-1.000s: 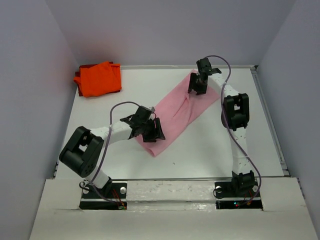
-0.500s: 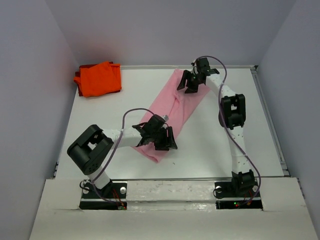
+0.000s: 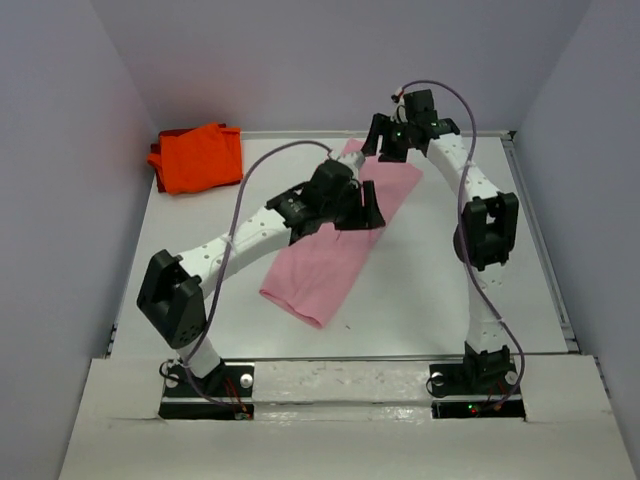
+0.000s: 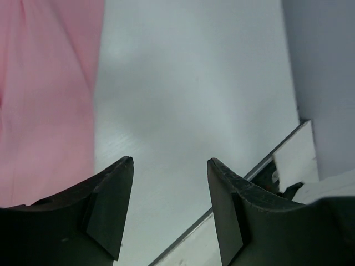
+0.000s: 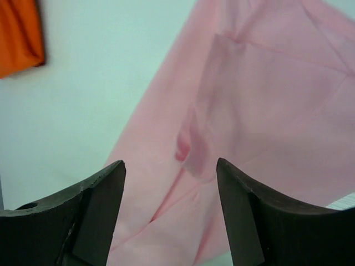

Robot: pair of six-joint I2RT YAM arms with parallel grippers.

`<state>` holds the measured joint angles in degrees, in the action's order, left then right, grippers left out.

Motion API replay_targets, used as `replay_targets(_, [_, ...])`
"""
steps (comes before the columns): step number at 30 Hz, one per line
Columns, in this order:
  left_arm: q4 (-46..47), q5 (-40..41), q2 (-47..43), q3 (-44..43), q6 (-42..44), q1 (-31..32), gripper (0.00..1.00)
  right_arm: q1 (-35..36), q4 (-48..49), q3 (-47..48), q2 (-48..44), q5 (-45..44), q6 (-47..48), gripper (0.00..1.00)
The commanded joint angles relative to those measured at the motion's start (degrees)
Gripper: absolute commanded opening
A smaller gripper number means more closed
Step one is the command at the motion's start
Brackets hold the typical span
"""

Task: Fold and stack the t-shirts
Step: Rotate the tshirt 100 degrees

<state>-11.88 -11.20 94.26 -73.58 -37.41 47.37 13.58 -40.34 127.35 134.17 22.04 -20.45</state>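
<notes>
The light pink t-shirt point(image 3: 325, 268) lies folded into a long strip, slanting from the front centre to the back right of the table. It fills the right wrist view point(image 5: 249, 111) and the left side of the left wrist view point(image 4: 44, 100). The bright orange t-shirt point(image 3: 200, 157) lies folded at the back left; its edge shows in the right wrist view point(image 5: 19, 36). My left gripper point(image 3: 362, 205) is open and empty above the strip's middle. My right gripper point(image 3: 385, 140) is open and empty above the strip's far end.
The walls of the enclosure stand close on the left, back and right. A raised white ledge point(image 3: 340, 385) with both arm bases runs along the front edge. A metal rail point(image 3: 540, 240) runs along the table's right side.
My left gripper has swung from the strip's near end up to its middle. The pink shirt's near part now lies flat and uncovered. My right gripper has lifted off the far end.
</notes>
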Motion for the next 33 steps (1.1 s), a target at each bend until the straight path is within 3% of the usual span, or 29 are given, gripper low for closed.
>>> replay_targets(1, [-8.42,4.7,-4.96,-17.87,6.29,-3.94,0.66,1.7,2.28,-3.67,-13.3,-0.95,1.37,0.72])
replay_targets(3, [-8.95,2.78,-5.31,-20.45,5.51,-7.3,0.66,3.28,2.8,-8.14,-18.66,-2.7,1.55,0.73])
replay_targets(6, [-5.53,1.79,-8.47,-19.07,4.71,-18.35,0.66,8.56,5.17,-19.65,-25.96,-5.78,2.95,0.73])
replay_targets(11, [2.37,9.69,-12.95,-6.44,11.72,-28.73,0.68,17.78,10.89,-39.15,-33.26,-7.8,1.91,0.73])
replay_targets(13, [3.7,10.05,-13.22,-2.81,12.36,-32.15,0.68,21.72,12.12,-42.87,-34.67,-8.85,1.12,0.73])
replay_targets(18, [11.43,0.4,-11.65,6.95,8.67,-35.5,0.68,29.47,17.22,-53.33,-35.12,-11.41,-1.87,0.73])
replay_targets(22, [14.96,-5.49,-9.36,11.35,7.0,-37.71,0.68,34.48,18.1,-54.05,-32.66,-12.64,-3.81,0.73])
replay_targets(29, [14.6,-15.5,-5.58,9.95,4.9,-40.78,0.67,41.87,16.62,-46.86,-27.04,-11.94,-6.79,0.73])
replay_targets(33, [14.96,-15.69,-5.05,10.48,4.54,-42.28,0.67,44.5,15.99,-44.21,-23.43,-11.85,-7.68,0.73])
